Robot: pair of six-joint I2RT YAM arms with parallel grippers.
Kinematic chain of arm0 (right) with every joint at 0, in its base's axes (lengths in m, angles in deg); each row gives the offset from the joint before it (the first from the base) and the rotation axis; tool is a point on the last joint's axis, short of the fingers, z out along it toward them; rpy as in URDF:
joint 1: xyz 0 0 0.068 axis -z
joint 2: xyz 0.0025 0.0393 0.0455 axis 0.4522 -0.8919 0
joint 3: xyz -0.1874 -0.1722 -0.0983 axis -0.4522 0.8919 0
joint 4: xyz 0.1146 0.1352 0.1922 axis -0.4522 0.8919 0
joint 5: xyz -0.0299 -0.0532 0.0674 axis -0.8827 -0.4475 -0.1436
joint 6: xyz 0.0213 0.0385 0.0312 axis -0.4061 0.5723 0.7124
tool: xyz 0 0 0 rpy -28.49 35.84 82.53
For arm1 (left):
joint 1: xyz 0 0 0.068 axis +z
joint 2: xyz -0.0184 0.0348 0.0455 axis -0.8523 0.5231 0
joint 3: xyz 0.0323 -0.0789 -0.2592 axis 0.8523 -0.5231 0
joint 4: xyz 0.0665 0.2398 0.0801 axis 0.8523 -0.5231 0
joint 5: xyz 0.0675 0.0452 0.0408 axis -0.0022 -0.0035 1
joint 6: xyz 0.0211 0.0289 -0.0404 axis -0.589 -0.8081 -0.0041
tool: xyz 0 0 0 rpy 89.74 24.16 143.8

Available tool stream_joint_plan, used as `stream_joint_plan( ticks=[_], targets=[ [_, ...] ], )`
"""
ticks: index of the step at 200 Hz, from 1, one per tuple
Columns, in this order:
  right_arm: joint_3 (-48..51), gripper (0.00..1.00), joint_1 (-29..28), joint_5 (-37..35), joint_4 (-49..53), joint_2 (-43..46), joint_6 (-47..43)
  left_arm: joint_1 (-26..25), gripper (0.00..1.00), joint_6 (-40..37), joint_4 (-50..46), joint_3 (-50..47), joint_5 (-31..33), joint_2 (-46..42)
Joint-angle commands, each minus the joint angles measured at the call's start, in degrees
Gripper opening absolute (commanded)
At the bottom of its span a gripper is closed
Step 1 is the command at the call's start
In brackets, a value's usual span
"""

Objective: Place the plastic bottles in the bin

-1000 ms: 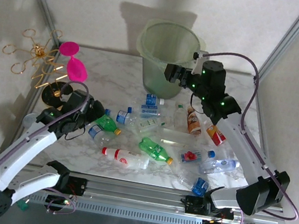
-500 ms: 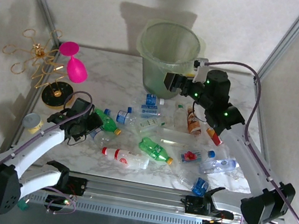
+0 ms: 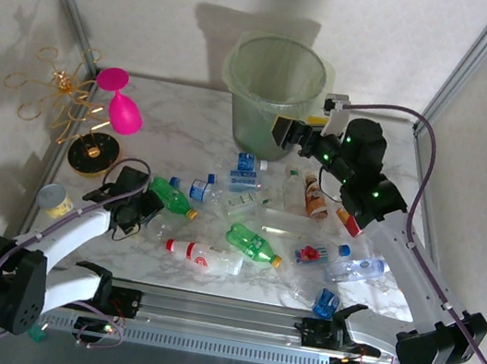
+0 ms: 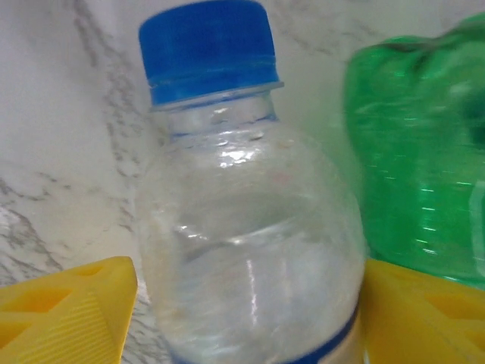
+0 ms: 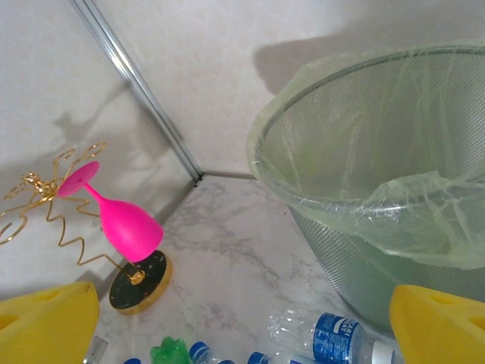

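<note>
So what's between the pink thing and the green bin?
Nothing. In the right wrist view, the marble table between the pink ornament and the bin is bare.

Top view overlooks table (image 3: 186, 135); left wrist hugs bottle (image 4: 250, 250); right wrist faces bin (image 5: 364, 129).

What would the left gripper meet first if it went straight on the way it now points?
The clear blue-capped bottle, which lies between the yellow fingers of the left gripper; the marble table is probably right beneath it.

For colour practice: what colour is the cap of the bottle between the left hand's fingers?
Blue cap; best in left wrist view.
</note>
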Motion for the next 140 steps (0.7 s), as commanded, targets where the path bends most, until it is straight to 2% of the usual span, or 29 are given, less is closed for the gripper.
stream_joint_plan(
  ticks=[1,49,88,116,140],
  targets=[
    [0.57,0.98,-0.27,0.33,-1.68,0.35,-0.63,1.02,0.73,0.66,3.12,-1.42,-0.77,1.37],
    [-1.67,0.98,-0.34,0.13,-0.82,0.1,-0.42,1.47,0.65,0.2,2.1,-0.73,0.33,-0.85],
    [-1.4,0.98,-0.3,-1.12,-0.11,1.22,-0.28,1.49,0.6,-0.41,-3.43,1.14,1.03,-6.17],
    [-1.67,0.99,-0.34,0.96,-0.37,2.15,-0.13,1.52,0.59,-1.9,-8.66,4.55,0.75,-11.66],
    [-0.28,0.99,-0.27,-4.66,-2.1,4.0,3.47,1.47,0.58,-4.91,-12.0,9.97,0.26,-17.12]
  ],
)
